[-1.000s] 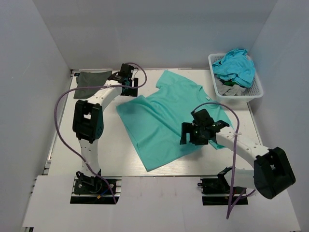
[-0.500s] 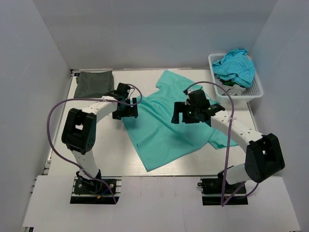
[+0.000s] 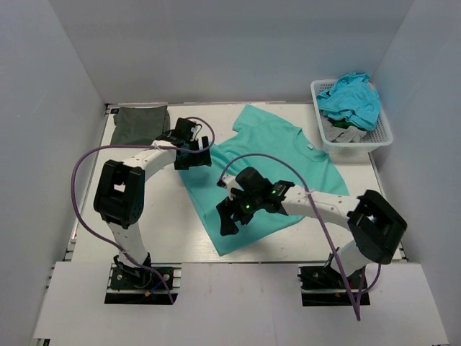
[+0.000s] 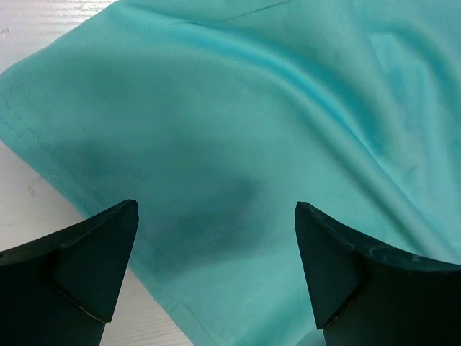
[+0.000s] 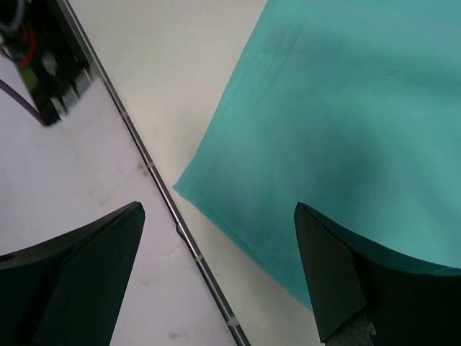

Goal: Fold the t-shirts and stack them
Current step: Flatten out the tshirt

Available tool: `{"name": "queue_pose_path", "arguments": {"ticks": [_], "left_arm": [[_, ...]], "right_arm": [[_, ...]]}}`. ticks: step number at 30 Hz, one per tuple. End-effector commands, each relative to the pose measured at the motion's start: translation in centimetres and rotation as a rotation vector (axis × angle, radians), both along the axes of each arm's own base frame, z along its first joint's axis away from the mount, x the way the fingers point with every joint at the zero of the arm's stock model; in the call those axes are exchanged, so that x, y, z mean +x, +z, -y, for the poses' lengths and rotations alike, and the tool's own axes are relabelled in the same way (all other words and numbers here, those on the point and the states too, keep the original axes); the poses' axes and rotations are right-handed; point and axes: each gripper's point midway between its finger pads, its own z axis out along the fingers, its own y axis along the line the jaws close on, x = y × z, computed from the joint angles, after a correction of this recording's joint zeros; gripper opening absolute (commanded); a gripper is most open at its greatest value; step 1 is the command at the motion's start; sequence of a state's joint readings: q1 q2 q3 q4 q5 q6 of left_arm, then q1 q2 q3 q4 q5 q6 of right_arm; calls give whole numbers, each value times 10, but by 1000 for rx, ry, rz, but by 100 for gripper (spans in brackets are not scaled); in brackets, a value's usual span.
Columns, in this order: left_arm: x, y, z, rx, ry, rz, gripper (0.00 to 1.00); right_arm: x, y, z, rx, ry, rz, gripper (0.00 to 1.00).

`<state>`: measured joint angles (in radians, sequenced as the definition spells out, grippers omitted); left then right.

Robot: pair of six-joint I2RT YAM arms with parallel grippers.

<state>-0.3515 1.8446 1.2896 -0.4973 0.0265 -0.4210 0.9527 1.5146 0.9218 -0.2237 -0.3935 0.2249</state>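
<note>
Lying spread out and slanted on the table [image 3: 155, 231], the teal shirt [image 3: 266, 162] is not yet folded. The olive shirt [image 3: 140, 122] is seen folded square at the far left corner. The left gripper [image 3: 193, 155] is held wide apart over the far end of the teal shirt's hem, and nothing is gripped by it. The right gripper [image 3: 229, 216] is also held wide apart, over the near end of the hem, and it is empty.

Things could go wrong from here. The cloth is thin and soft, so just the top layer might be pinched. A corner might be missed and the table scraped. If one corner is lifted sooner than the other, the shirt could be dragged into a bunch. The near corner lies close to the table's edge, so it might be pushed off.

The table is white, flat and smooth, and a thin seam [image 5: 166, 209] is seen near its front edge. It is closed in by plain grey walls [image 3: 65, 72]. A white basket [image 3: 356, 147] with more clothes is set at the far right corner.
</note>
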Motion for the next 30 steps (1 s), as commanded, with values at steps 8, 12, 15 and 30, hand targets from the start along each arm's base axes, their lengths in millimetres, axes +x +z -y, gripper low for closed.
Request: {"name": "queue_pose_path", "arguments": {"ticks": [8, 12, 15, 30], "left_arm": [[22, -40, -23, 119, 88, -65, 100], [30, -47, -33, 134, 105, -71, 100], [42, -54, -43, 159, 125, -76, 100], [72, 1, -20, 26, -24, 32, 100]], "right_arm": [[-33, -73, 27, -240, 128, -31, 90], [-53, -85, 50, -279, 131, -91, 90], [-63, -95, 73, -333, 86, -125, 90], [-39, -34, 24, -165, 124, 0, 90]]}}
